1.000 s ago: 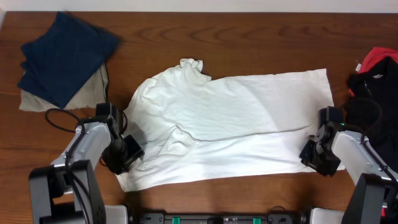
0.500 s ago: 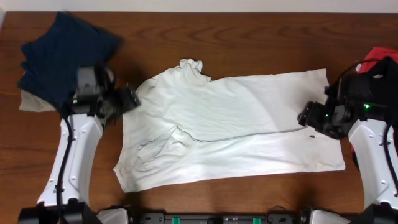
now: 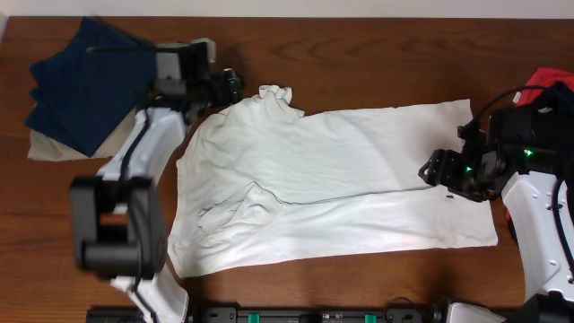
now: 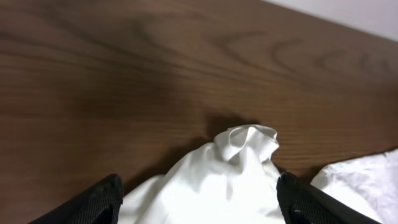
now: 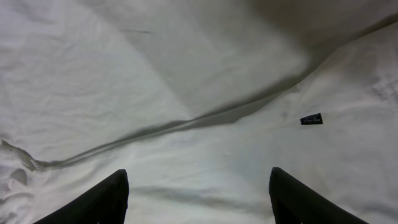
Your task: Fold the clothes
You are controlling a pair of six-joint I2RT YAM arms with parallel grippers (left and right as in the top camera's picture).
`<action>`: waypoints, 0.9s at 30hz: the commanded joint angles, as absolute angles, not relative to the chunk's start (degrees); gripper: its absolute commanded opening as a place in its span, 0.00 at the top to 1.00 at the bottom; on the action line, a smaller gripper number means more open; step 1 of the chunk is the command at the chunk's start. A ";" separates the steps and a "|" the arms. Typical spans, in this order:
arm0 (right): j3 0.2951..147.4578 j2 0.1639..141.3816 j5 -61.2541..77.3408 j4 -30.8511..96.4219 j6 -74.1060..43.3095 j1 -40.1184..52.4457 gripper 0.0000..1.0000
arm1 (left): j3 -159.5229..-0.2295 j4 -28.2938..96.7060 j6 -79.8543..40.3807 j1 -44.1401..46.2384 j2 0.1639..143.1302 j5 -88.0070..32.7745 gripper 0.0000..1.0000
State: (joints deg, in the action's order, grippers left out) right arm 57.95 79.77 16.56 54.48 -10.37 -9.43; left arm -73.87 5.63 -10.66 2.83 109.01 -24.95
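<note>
White short-sleeved T-shirt [image 3: 359,152] lies left-to-right, its bunched corner [image 3: 276,92] just ahead of my open left end effector [image 3: 230,87], my open right end effector [image 3: 432,170] over its right end.

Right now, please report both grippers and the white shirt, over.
Left gripper open at bunched tip of large white T-shirt. Right gripper open over its fabric. T-shirt partly folded, not held. Navy blue folded garment lies apart.

Left pincer [image 4: 199,200], right pincer [image 5: 196,194]: jaws apart.
</note>
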 commanded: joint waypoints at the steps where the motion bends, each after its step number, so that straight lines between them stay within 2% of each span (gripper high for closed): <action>1: 57.95 79.77 17.37 54.65 -9.54 -8.51 0.31 | -80.34 5.98 -10.35 4.62 115.66 -31.90 0.20; 11: 57.95 79.79 14.83 54.85 -9.54 -8.51 0.32 | -86.96 8.75 -11.57 8.10 125.27 -32.18 0.23; 13: 57.95 79.79 14.20 54.41 -9.56 -8.51 0.33 | -86.96 8.95 -11.62 8.40 125.27 -30.26 0.33; 15: 57.95 79.79 13.74 54.26 -9.56 -8.51 0.34 | -86.96 8.86 -11.64 8.45 125.27 -29.08 0.55; 16: 57.95 79.79 13.67 54.26 -9.54 -8.51 0.35 | -86.96 8.95 -11.62 8.45 125.27 -28.75 0.71; 17: 57.95 79.79 13.69 54.28 -9.54 -8.51 0.35 | -86.96 9.19 -11.62 8.45 125.27 -28.69 0.76; 23: 57.95 79.79 13.69 53.95 -9.56 -8.51 0.36 | -86.91 10.00 -11.64 8.43 125.25 -28.47 0.92; 27: 57.95 79.83 12.88 51.31 -9.19 -8.51 0.39 | -86.91 10.74 -11.64 8.38 123.11 -28.47 0.94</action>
State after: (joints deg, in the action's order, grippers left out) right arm 57.95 79.77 13.93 52.45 -10.07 -9.43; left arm -85.56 10.24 -11.97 8.47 124.95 -29.15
